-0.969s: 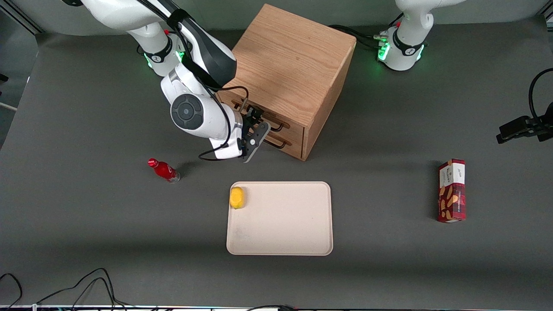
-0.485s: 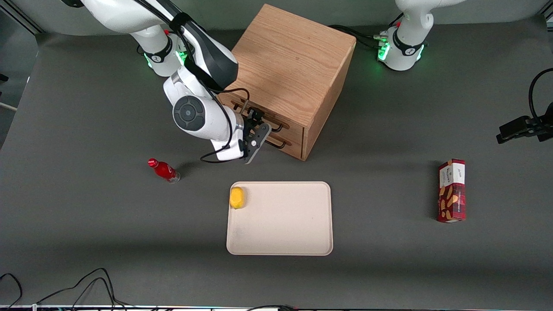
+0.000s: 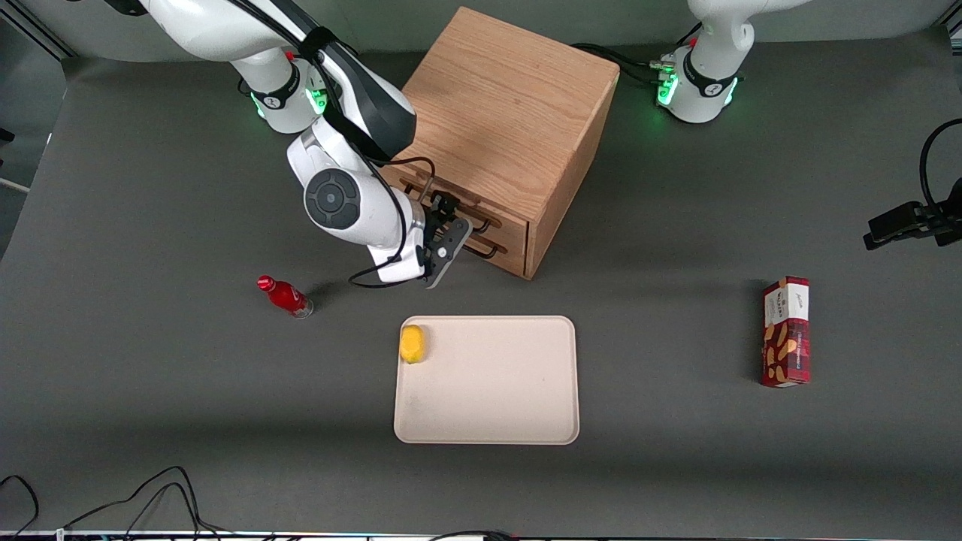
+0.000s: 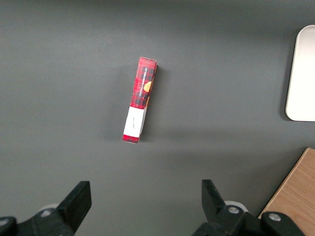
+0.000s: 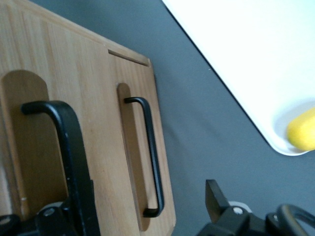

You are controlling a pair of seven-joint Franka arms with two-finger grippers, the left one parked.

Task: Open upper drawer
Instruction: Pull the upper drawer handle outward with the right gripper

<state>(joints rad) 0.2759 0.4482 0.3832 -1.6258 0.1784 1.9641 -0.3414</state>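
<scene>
Claw is spread open right at the upper drawer front of the cabinet, its handle sitting between the fingers. I'd clamp mid-bar, then pull straight out, no twisting.

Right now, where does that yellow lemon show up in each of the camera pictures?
Front view: the lemon lies in a corner of the beige tray, nearer the camera than the gripper at the cabinet.
Right wrist view: lemon at the tray's rim.
Left wrist view: not in it.
Shared landmark: the tray.
</scene>
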